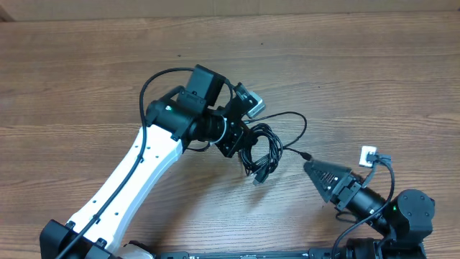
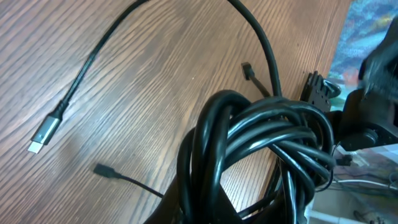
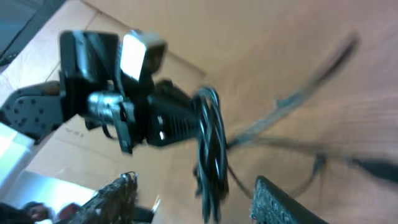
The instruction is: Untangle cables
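The wooden tabletop (image 1: 86,72) carries everything, and the white left arm (image 1: 144,165) stretches over it to the bundle of cables (image 2: 261,143) near its middle. The left gripper (image 1: 246,142) is clamped on the bundle's side, seemingly holding the coil up so loose strands hang free. The right gripper (image 3: 196,202), just right of the bundle, has its fingers apart around nothing, probably lined up for the strand ending in a small black plug (image 1: 306,155) that trails from the bundle towards it. A silver plug (image 2: 42,138) hangs in the air beside the bundle.
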You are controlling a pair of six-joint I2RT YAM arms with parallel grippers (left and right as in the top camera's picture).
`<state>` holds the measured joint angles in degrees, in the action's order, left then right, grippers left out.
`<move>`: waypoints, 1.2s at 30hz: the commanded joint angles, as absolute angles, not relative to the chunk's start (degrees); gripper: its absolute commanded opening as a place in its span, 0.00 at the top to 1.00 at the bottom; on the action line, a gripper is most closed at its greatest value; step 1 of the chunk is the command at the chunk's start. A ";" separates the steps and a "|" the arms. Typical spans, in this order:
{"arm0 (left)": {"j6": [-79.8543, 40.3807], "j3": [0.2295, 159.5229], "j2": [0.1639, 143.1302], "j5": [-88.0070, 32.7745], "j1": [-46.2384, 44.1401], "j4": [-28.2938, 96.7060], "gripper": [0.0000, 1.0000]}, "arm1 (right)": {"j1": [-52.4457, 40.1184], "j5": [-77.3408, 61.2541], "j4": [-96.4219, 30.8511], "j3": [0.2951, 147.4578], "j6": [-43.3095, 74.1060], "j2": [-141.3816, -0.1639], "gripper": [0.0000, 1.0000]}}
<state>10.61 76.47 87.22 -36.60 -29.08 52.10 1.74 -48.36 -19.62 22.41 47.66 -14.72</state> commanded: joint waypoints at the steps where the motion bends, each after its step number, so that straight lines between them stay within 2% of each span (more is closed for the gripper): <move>1: 9.30 77.10 86.15 -34.24 -30.83 51.57 0.96 | 1.58 -45.08 -15.38 23.62 45.41 -17.06 0.45; 6: 6.59 77.10 86.15 -28.25 -31.48 51.44 0.96 | 1.54 -45.17 -13.91 23.59 46.17 -22.59 0.50; 12: 1.96 77.10 86.15 -27.68 -31.51 49.56 0.95 | 0.56 -52.45 -5.91 23.62 49.63 -32.34 0.48; 17: 0.56 77.10 86.15 -27.62 -31.53 49.60 0.96 | -5.41 -54.08 3.11 23.62 52.73 -40.80 0.46; 21: -2.46 77.10 86.15 -27.62 -31.53 49.39 0.96 | -11.79 -50.61 5.63 23.62 52.73 -47.00 0.49; 26: -4.84 77.10 86.15 -27.64 -31.53 49.65 0.96 | -18.22 -45.01 8.16 23.62 52.73 -54.61 0.69; 31: -4.93 77.10 86.13 -26.46 -31.46 51.22 0.96 | -19.86 -45.06 11.07 23.62 52.73 -58.92 0.92; 33: -4.93 77.10 86.13 -24.84 -31.38 52.14 0.96 | -19.86 -45.06 10.59 23.62 52.73 -59.35 0.96; 36: -4.95 77.10 86.13 -23.90 -31.09 52.51 0.96 | -19.88 -45.08 10.00 23.62 52.71 -59.37 0.96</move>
<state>-3.46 76.29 87.22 -23.35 -31.31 52.88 -19.55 -46.19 10.72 22.61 52.47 -58.78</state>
